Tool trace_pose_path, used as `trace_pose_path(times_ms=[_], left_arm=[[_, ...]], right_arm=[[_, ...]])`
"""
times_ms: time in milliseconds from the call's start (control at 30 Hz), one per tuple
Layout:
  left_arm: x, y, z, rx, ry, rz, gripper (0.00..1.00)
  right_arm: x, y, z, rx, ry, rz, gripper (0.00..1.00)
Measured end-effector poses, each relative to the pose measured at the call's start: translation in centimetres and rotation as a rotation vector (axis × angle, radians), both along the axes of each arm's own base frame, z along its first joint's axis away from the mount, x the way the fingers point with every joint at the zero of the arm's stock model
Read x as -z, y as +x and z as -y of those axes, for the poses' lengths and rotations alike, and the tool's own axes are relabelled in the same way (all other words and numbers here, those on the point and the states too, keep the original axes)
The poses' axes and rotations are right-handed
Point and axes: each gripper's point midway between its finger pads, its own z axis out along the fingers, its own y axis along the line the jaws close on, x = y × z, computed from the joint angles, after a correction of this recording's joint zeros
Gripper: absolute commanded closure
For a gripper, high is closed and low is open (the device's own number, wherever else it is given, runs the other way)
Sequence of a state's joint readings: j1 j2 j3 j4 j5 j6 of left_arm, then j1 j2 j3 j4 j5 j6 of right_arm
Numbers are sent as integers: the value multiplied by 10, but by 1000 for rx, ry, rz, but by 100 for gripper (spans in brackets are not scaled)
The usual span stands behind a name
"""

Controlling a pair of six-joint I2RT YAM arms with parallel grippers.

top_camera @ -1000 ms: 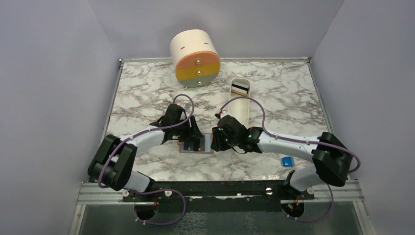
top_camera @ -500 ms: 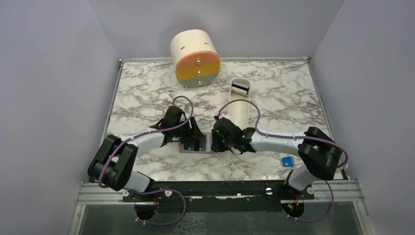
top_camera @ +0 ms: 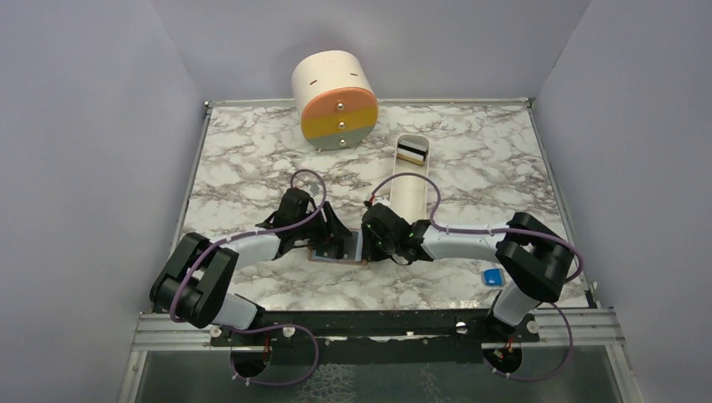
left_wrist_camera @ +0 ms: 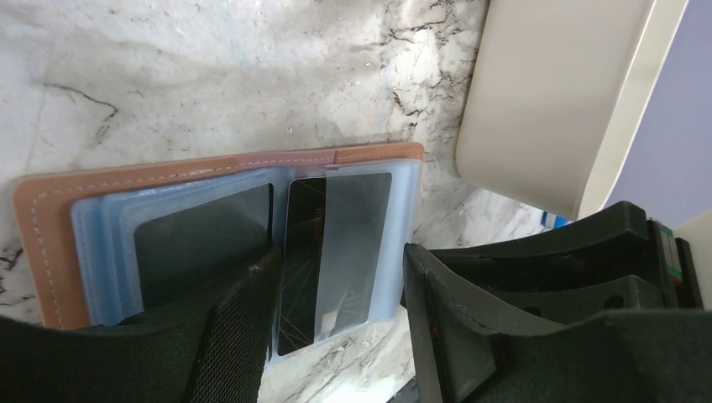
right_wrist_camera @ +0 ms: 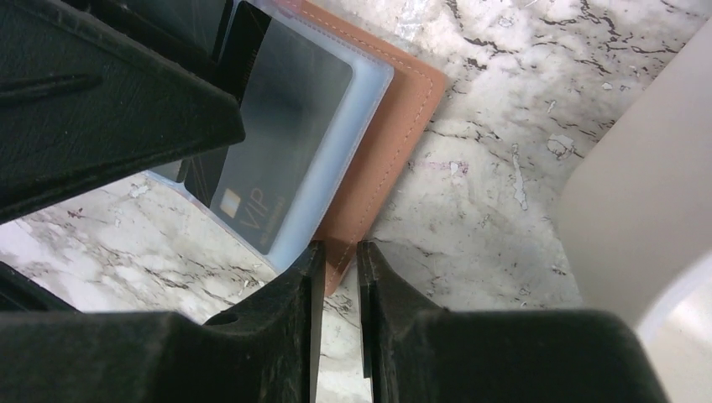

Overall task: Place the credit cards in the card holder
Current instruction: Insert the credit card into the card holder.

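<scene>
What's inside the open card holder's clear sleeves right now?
Two dark cards show through the card holder's clear sleeves: a dark grey card and a black VIP card beside it. A finger of the left gripper hides the grey card's lower edge; sleeves underneath cannot be seen.

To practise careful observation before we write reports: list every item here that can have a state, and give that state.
Tan-brown leather card holder: open, flat on the marble table.
Black plastic card: inside a clear sleeve.
Left gripper: jaws open, over the holder.
Right gripper: jaws nearly together at the holder's corner; grip unclear.
White oblong tray: holds cards at far end.
Round cream drawer unit: drawers shut.
Small blue block: lying on table.
</scene>
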State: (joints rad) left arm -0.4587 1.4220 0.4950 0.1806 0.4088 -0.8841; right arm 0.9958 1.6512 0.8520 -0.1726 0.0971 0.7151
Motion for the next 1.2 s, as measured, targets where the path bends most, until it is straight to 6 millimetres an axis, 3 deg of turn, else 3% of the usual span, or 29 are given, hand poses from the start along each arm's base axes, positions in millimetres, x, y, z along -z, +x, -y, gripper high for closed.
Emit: trace_pose_path(times_ms=[600, 733, 967, 1200], left_arm=[[-5, -21, 18, -15, -85, -57, 44], [-8, -22, 17, -12, -75, -52, 41], [-29, -5, 12, -7, 30, -3, 37], [-34, 6, -14, -50, 107, 10, 36]], right_arm=[[2, 0, 2, 3, -9, 2, 81], [0, 1, 4, 6, -13, 9, 78], [-34, 2, 1, 5, 58, 53, 73], [-56, 4, -5, 1, 109, 72, 73]])
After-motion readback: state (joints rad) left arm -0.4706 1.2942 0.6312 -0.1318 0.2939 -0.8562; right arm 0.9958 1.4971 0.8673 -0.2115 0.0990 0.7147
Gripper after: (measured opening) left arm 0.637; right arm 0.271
